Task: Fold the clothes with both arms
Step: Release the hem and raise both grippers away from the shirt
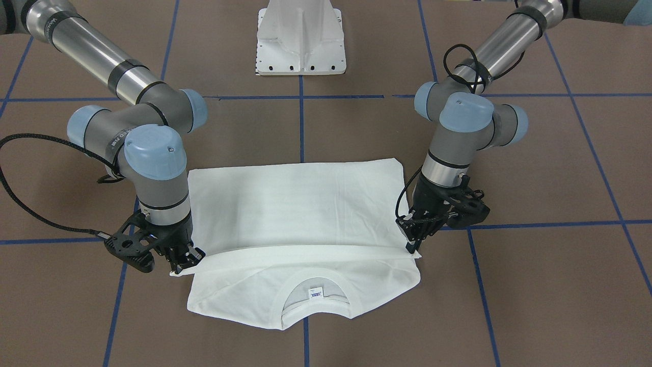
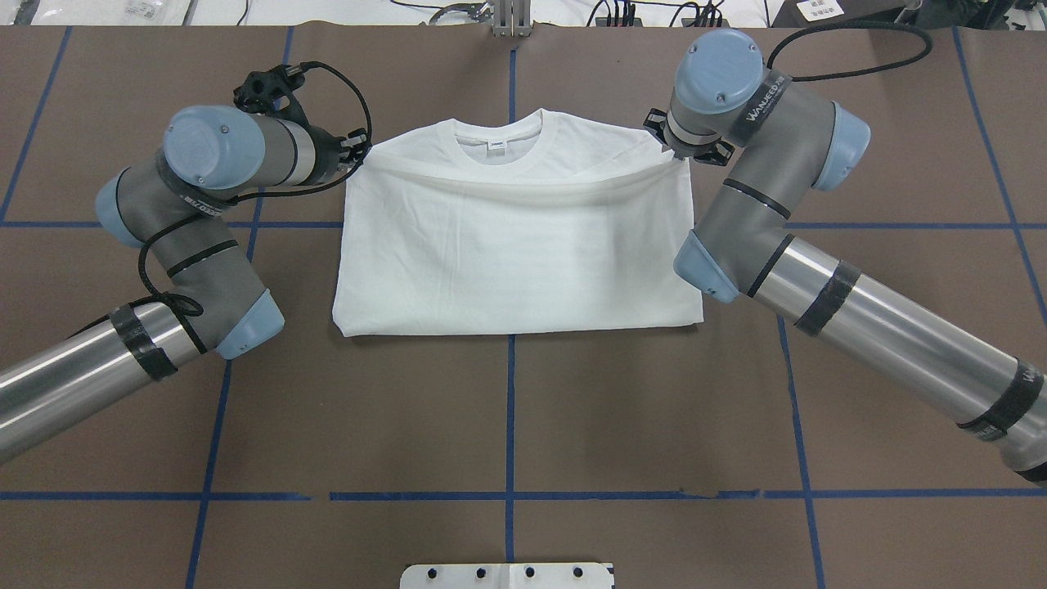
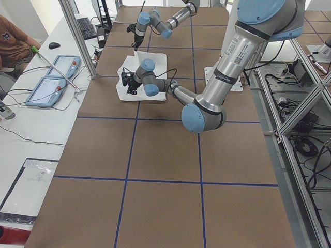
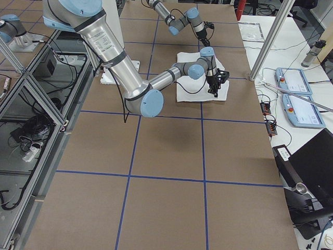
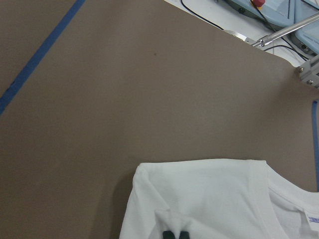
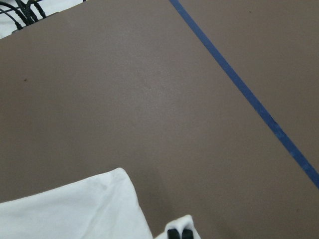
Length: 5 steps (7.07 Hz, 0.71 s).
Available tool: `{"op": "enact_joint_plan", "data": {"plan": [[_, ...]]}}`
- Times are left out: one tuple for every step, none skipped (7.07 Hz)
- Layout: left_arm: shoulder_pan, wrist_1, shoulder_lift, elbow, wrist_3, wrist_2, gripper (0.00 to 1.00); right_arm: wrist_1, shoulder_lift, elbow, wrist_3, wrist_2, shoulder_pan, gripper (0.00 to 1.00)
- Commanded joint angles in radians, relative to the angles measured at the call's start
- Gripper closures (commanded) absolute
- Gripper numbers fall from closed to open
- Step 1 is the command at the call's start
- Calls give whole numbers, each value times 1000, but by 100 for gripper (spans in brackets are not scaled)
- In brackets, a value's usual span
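The white T-shirt (image 2: pixel 515 254) lies on the brown table, its lower half doubled over the body, with the folded layer's edge just short of the ribbed collar (image 1: pixel 316 303) and neck label (image 1: pixel 316 292). My left gripper (image 2: pixel 356 155) is shut on that layer's corner beside one shoulder; in the front-facing view the left gripper (image 1: pixel 411 246) is on the right. At the other corner my right gripper (image 2: pixel 675 151) is shut on the fabric, and in the front-facing view the right gripper (image 1: pixel 184 262) appears on the left. Each wrist view shows closed fingertips (image 5: pixel 174 234) (image 6: pixel 180 233) pinching white cloth. Printed text shows on the neck label.
The white pedestal base (image 1: pixel 300 38) stands behind the shirt on the robot's side. Blue tape lines (image 2: pixel 509 409) grid the brown table. An operator bench with teach pendants (image 3: pixel 51 77) runs along the far edge.
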<state>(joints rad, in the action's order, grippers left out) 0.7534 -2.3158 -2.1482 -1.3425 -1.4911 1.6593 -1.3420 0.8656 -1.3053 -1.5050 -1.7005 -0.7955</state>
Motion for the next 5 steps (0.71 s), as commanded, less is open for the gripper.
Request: {"op": "enact_joint_plan", "data": {"plan": [[20,-39,-1,19,0,-3,82,27,-5,21,0,1,-1,50],[35,-39,5,13,9,0,82,27,-17,21,-4,2,-8,51],[38,-51,10,10,46,2,82,27,-17,21,-4,1,-14,50],[56,-65,14,6,48,5,83,27,-19,18,-7,1,-19,49],[57,-109,49,6,58,5,83,27,-10,-14,-14,-5,-22,45]]}}
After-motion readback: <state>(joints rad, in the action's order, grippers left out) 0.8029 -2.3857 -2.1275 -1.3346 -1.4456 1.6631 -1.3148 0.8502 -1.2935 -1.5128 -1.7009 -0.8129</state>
